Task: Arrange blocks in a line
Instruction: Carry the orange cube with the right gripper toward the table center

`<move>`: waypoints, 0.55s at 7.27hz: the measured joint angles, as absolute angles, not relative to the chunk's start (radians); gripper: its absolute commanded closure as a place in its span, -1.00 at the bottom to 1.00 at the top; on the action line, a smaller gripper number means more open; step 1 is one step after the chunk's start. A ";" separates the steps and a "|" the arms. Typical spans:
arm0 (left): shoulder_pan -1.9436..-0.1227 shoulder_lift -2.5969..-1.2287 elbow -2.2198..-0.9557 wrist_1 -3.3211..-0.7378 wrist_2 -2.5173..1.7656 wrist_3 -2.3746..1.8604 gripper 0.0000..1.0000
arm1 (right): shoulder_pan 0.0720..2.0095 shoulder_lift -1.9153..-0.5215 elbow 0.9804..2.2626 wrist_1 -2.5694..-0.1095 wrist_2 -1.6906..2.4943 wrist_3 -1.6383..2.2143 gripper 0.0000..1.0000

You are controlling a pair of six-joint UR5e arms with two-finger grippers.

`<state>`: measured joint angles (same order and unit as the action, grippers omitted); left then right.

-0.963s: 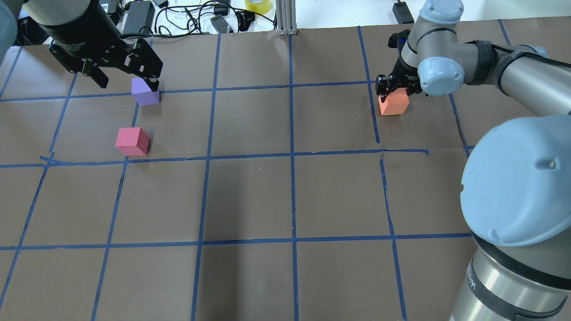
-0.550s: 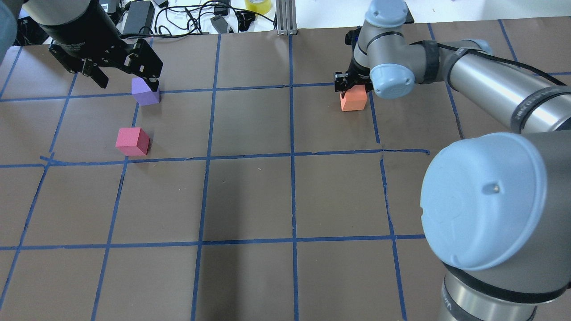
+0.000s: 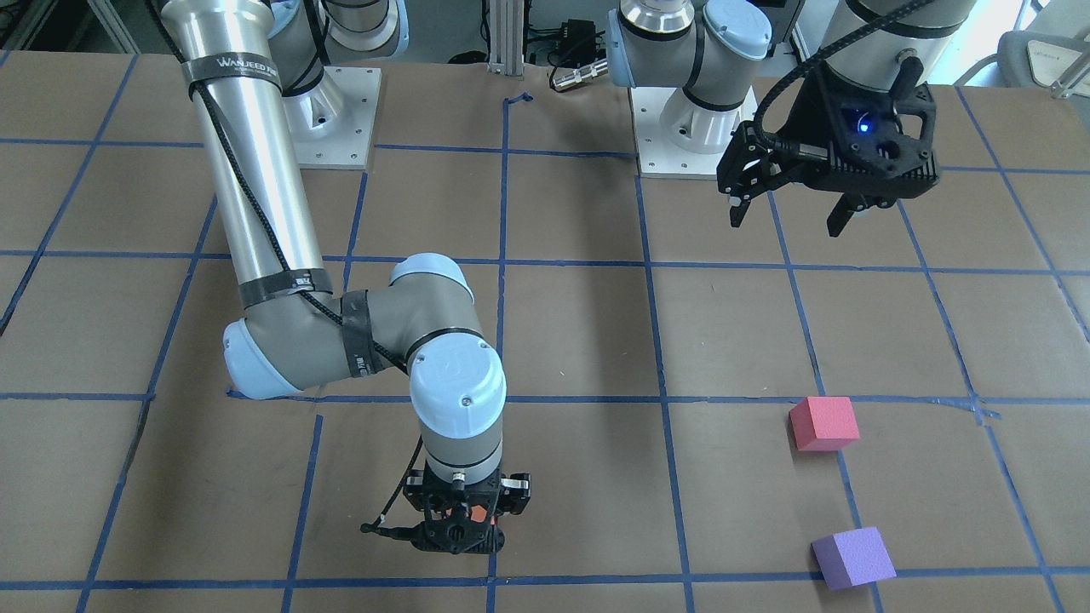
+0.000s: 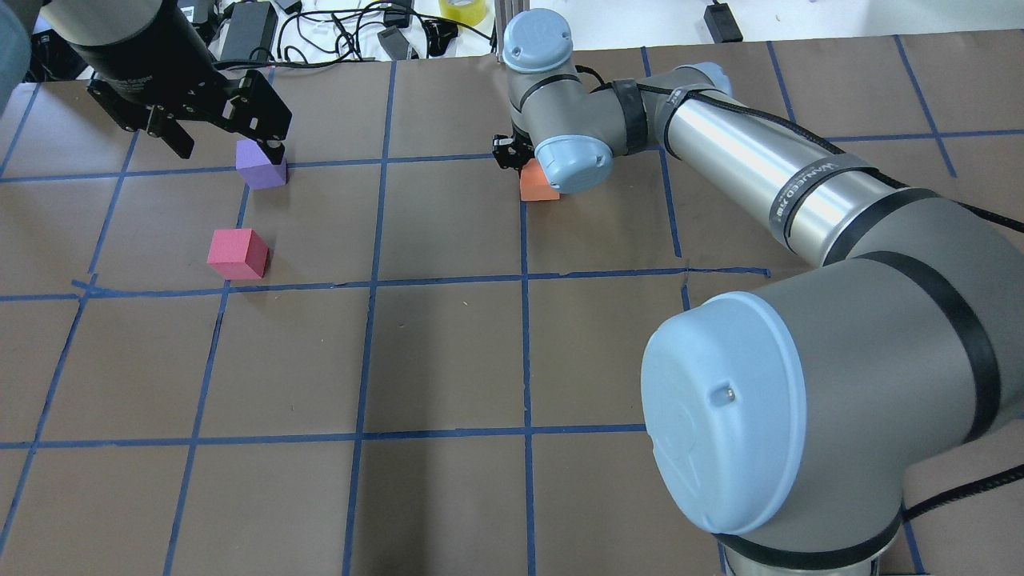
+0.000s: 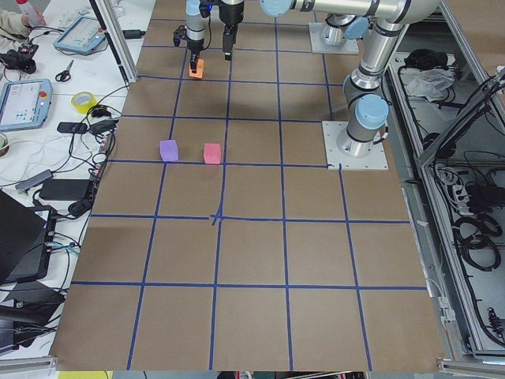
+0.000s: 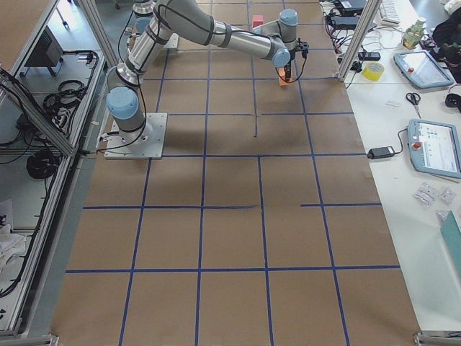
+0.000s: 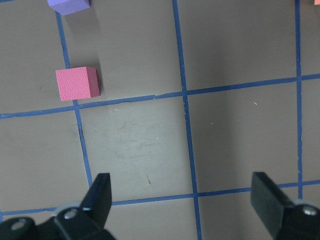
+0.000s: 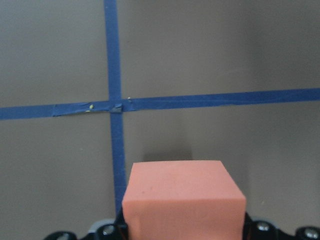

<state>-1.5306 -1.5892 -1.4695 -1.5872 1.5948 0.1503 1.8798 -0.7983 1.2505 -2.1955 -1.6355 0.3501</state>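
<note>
My right gripper [image 4: 524, 170] is shut on the orange block [image 4: 536, 188], low over the table's centre tape line; the block fills the bottom middle of the right wrist view [image 8: 184, 200]. In the front view the gripper [image 3: 460, 524] hides most of the block. The purple block [image 4: 261, 168] and the pinkish-red block [image 4: 238, 254] lie on the table at far left in the top view, at lower right in the front view (purple [image 3: 853, 558], pinkish-red [image 3: 823, 423]). My left gripper [image 4: 230, 149] hangs open and empty, high above the table near them [image 3: 785, 223].
Brown paper table [image 4: 448, 360] with a blue tape grid. Cables, a power brick and a yellow tape roll [image 4: 462, 10] lie past the far edge, beside an aluminium post [image 4: 512, 32]. My right arm's elbow [image 4: 800, 400] hides the lower right of the overhead view.
My right arm has carried the orange block leftward, from the table's right part to the centre line. The left arm and the other two blocks have not moved.
</note>
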 measured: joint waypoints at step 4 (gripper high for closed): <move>-1.529 -1.589 -1.470 -1.586 1.595 0.151 -1.00 | 1.912 -0.777 1.198 -2.139 -1.594 0.428 0.07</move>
<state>-1.5295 -1.5892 -1.4695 -1.5862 1.5953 0.1510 1.9121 -0.7773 1.1976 -2.1389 -1.5944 0.4278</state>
